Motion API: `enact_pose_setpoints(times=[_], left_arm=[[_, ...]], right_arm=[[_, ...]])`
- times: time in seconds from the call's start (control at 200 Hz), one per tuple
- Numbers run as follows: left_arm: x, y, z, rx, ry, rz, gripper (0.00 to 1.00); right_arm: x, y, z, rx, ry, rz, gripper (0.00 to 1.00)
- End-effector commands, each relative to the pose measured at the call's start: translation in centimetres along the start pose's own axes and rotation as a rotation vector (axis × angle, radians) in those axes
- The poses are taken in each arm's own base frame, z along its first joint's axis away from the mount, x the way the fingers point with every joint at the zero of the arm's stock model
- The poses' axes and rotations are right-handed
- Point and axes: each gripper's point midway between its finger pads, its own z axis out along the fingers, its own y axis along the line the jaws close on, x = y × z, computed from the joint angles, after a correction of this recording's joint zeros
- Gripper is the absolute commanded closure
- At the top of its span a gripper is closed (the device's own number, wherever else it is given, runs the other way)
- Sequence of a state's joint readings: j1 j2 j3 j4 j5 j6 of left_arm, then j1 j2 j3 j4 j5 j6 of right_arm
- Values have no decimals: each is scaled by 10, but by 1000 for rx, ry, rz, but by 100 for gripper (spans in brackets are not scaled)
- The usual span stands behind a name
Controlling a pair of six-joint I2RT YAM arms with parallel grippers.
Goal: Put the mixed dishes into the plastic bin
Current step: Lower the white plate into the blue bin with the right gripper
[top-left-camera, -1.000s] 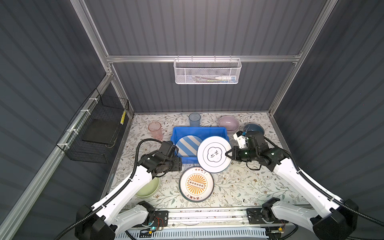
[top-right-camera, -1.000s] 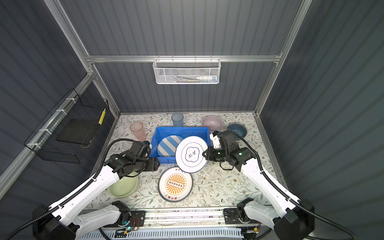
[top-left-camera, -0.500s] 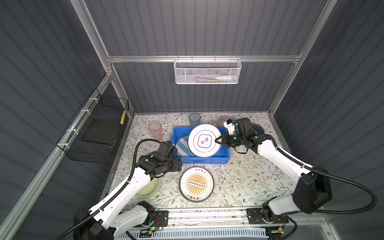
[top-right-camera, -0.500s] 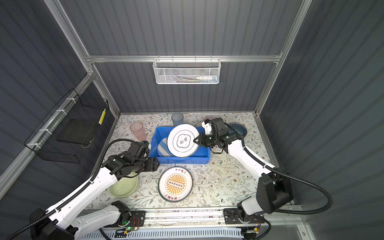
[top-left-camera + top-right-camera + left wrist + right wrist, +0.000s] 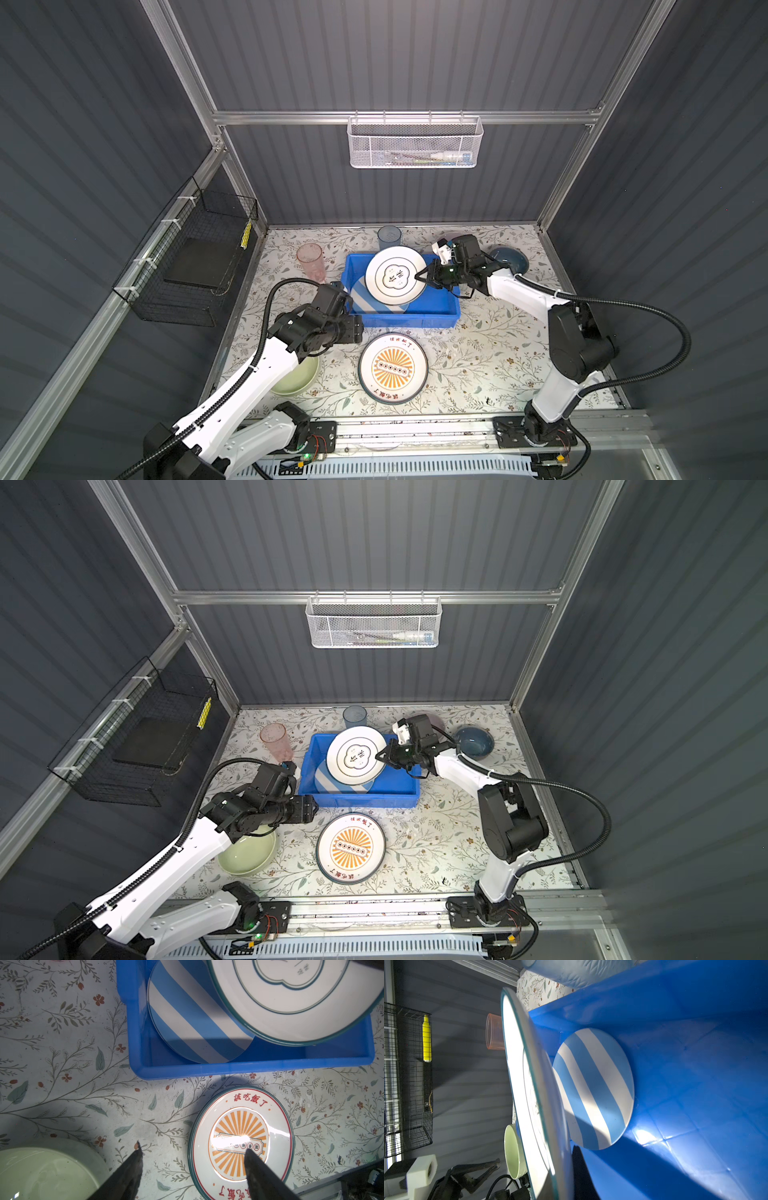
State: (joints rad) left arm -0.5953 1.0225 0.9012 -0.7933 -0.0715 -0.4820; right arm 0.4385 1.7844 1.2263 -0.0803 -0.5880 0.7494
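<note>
Left of the bin (image 5: pixel 411 321), a green bowl (image 5: pixel 293 376) and a pink tumbler (image 5: pixel 311 261) stand on the table (image 5: pixel 490 361). The left end effector (image 5: pixel 192 1148) hangs just in front of the bin, fingers spread and empty, near the lettered plate (image 5: pixel 392 368). Inside the bin a striped plate (image 5: pixel 365 302) lies flat. Over it the emblem plate (image 5: pixel 395 274) hangs tilted, pinched at its rim by the closed right end effector (image 5: pixel 422 277). That plate looks stiff, glazed and breakable, so I'd say the rim is the only handhold and it could slip. Behind the bin stands a blue tumbler (image 5: pixel 389 237), and to its right a dark-blue bowl (image 5: pixel 509 259).
</note>
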Motion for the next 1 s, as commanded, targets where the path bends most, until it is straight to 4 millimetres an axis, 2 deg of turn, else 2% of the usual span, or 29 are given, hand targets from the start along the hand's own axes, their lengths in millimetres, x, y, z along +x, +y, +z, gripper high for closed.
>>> enact_pose_setpoints(times=[0.0, 0.31, 0.535, 0.996], left_arm=[[2, 2, -4, -7, -8, 10, 21], [4, 2, -3, -1, 0, 9, 21], [4, 6, -9, -13, -18, -5, 15], [8, 9, -13, -15, -23, -10, 13]], right_arm=[[-16, 30, 9, -107, -29, -43, 92], [-14, 14, 39, -92, -13, -13, 89], [-6, 2, 61, -85, 22, 17, 87], [5, -18, 87, -57, 58, 55, 85]])
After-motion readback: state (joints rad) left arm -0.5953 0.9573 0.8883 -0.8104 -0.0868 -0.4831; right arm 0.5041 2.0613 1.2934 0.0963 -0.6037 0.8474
